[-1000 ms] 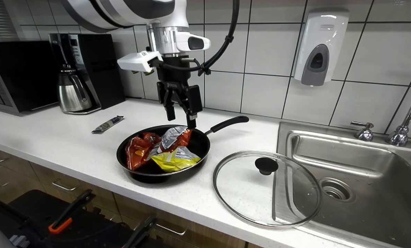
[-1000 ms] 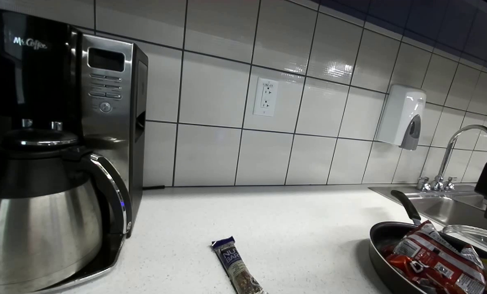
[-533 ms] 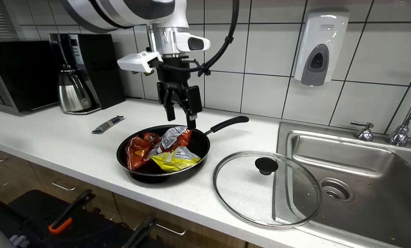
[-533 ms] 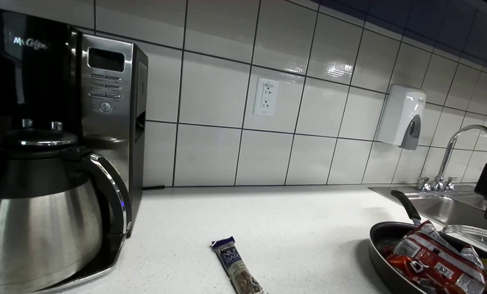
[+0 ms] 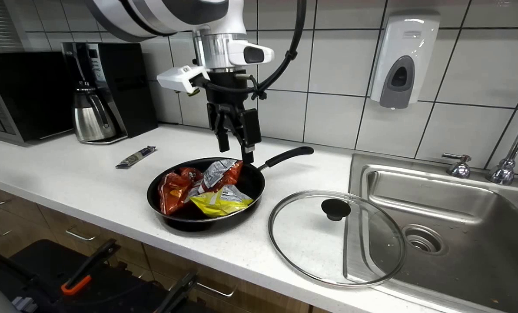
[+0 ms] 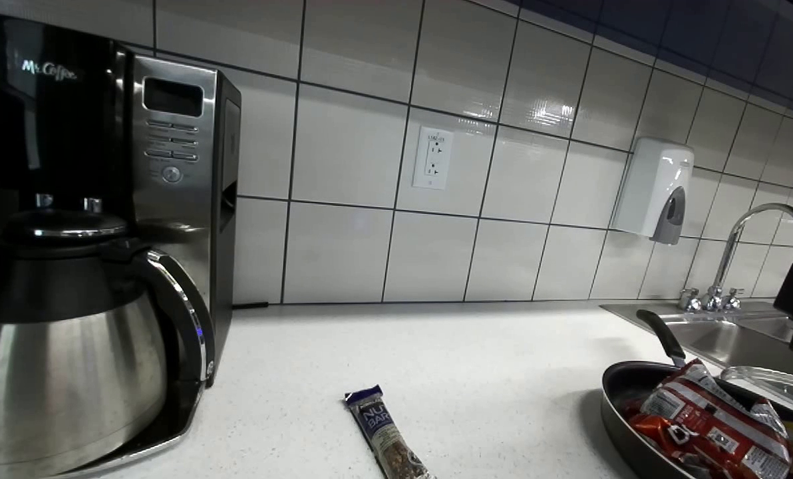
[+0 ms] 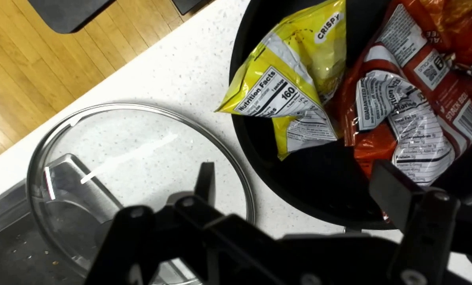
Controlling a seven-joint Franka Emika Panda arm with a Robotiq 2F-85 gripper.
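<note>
My gripper is open and empty, pointing down above the back rim of a black frying pan, near its handle. In the wrist view the fingers stand wide apart, one over the glass lid and one over the pan. The pan holds red snack bags and a yellow bag; the red bags also show in an exterior view. The glass lid with a black knob lies right of the pan, partly over the sink edge.
A nut bar lies on the white counter left of the pan. A coffee maker with a steel carafe and a black microwave-like box stand farther left. A steel sink is at right, a soap dispenser on the tiled wall.
In an exterior view the arm and open gripper have shifted a little to the right over the last half second. The pan, bags, lid and nut bar have not moved.
</note>
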